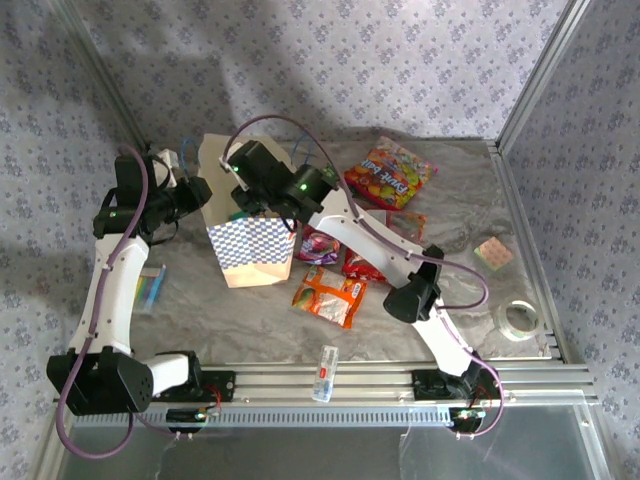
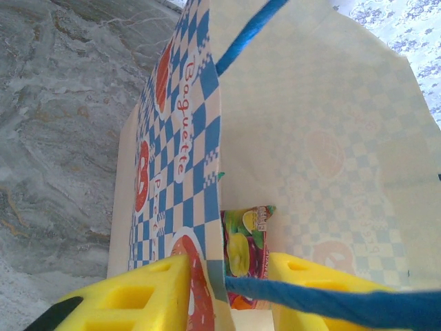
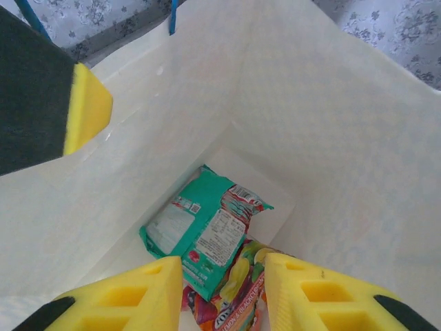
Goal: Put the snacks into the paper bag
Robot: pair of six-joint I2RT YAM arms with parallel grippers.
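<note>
You had the paper bag (image 1: 252, 250) standing left of centre, long axis upright, mouth up. Your left gripper (image 2: 226, 265) sat part-open astride its rim; right gripper (image 3: 224, 265) hung over the mouth, jaws parted, empty; teal packet (image 3: 200, 241) lay inside

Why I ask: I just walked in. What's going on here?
Two arms are filling the paper bag. The left gripper straddles its wall, jaws apart. The right gripper hangs open and empty in the bag's mouth; a teal packet and a fruit-print packet lie at the bottom. Several more, including an orange packet, wait on the table.
</note>
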